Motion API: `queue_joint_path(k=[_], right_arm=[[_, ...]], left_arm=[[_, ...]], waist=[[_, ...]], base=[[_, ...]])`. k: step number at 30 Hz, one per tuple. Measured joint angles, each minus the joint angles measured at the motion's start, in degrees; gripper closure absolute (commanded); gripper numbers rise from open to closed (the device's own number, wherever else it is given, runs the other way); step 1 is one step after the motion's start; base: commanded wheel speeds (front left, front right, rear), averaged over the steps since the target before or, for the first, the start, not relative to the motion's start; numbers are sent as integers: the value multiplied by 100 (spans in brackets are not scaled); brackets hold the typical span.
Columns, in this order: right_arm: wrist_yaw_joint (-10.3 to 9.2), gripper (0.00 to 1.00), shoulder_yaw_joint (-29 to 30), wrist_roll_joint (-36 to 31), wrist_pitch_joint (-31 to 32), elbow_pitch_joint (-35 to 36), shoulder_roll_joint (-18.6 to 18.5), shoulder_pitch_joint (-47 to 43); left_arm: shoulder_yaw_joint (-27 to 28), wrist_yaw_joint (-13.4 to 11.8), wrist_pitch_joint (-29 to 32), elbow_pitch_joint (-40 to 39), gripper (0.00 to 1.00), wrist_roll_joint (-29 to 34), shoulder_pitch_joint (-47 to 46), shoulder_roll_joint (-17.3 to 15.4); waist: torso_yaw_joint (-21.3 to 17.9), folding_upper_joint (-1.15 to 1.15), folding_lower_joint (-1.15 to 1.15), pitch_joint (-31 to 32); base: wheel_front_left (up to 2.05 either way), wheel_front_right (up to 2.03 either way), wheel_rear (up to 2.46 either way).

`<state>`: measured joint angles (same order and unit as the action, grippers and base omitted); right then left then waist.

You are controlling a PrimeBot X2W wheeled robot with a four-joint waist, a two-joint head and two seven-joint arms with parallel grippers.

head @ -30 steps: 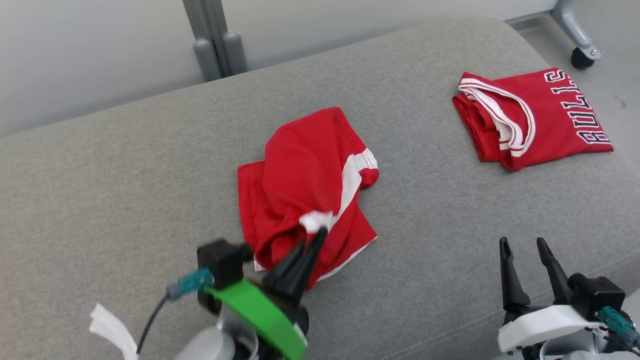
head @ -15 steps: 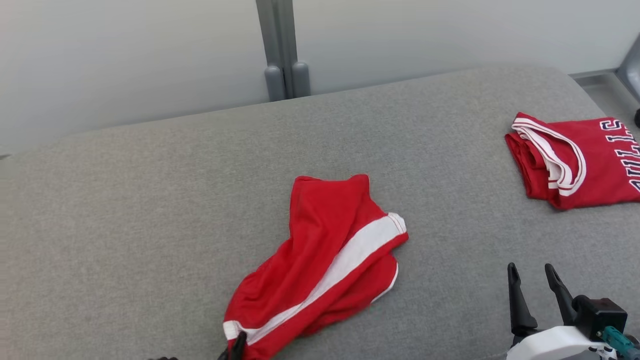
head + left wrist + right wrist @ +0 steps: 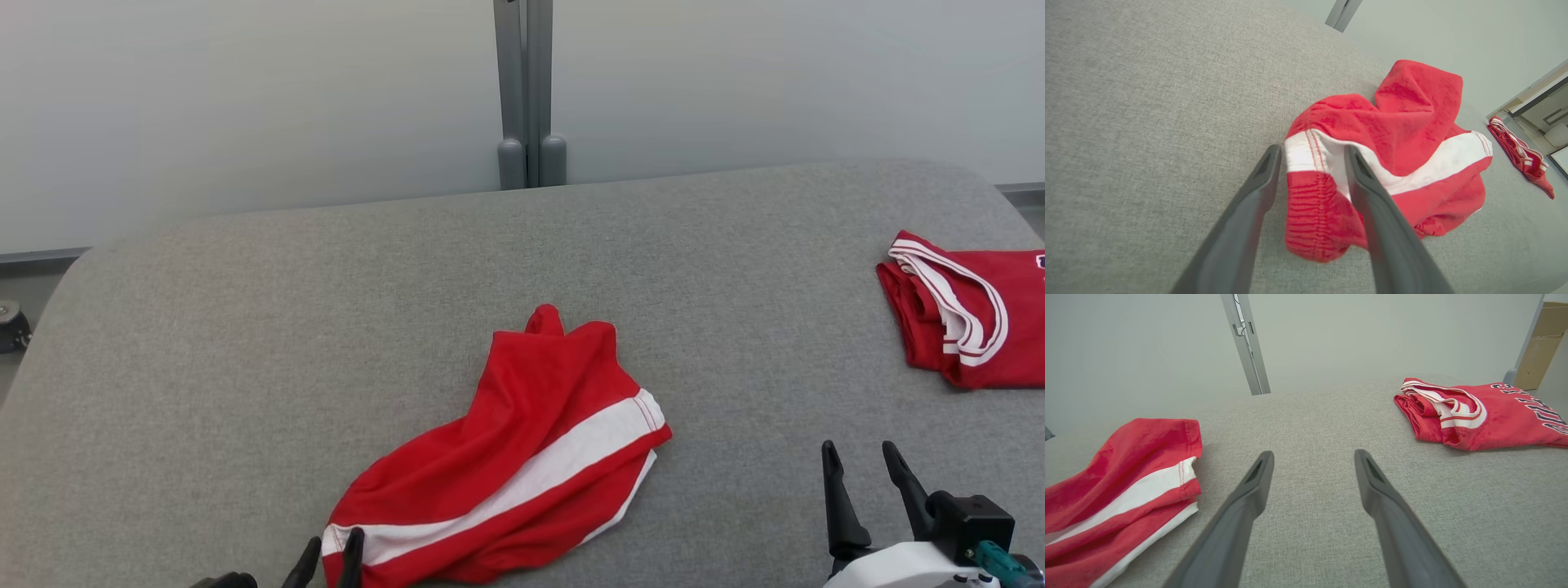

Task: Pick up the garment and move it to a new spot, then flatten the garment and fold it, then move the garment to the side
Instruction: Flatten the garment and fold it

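Shorts (image 3: 522, 441) lie crumpled near the middle of the bench's (image 3: 245, 327) front edge, soft red knit with a white stripe. Left fingers (image 3: 1247, 220) stand parted around the waistband corner, not pinching it; right fingers (image 3: 834, 502) gape empty. Bunched layers could snag, so flattening may drag the whole heap across the coarse grey weave.
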<state>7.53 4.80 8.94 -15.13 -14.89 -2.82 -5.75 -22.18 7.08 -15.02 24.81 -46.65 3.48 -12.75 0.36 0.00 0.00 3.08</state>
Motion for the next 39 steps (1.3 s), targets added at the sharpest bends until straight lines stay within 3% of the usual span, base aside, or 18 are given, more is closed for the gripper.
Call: queue_joint_path(k=[7, 13, 20, 27, 39], right_arm=[[0, 0, 47, -67, 1, 135, 0, 1], [0, 0, 152, -221, 0, 468, -1, -12], [0, 0, 223, -348, 0, 761, -3, -104], [1, 0, 109, -511, 0, 719, 2, -108], [0, 0, -118, -448, 0, 588, 1, -96]], left_arm=[[722, -89, 0, -338, 0, 1085, 51, 96], [1623, -231, 0, -1299, 0, 2385, 550, 535], [2206, -209, -1, -1783, 0, 3264, 853, 890], [2224, -5, -1, -1688, 0, 3409, 838, 977], [2042, 23, -1, -1780, 0, 3212, 819, 985]], waist=[[-41, 0, 0, -43], [5, 0, 0, -11], [162, 0, 0, 29], [315, 0, 0, -28], [276, 0, 0, -111]], base=[[0, 0, 0], [0, 0, 0], [0, 0, 0], [0, 0, 0], [0, 0, 0]])
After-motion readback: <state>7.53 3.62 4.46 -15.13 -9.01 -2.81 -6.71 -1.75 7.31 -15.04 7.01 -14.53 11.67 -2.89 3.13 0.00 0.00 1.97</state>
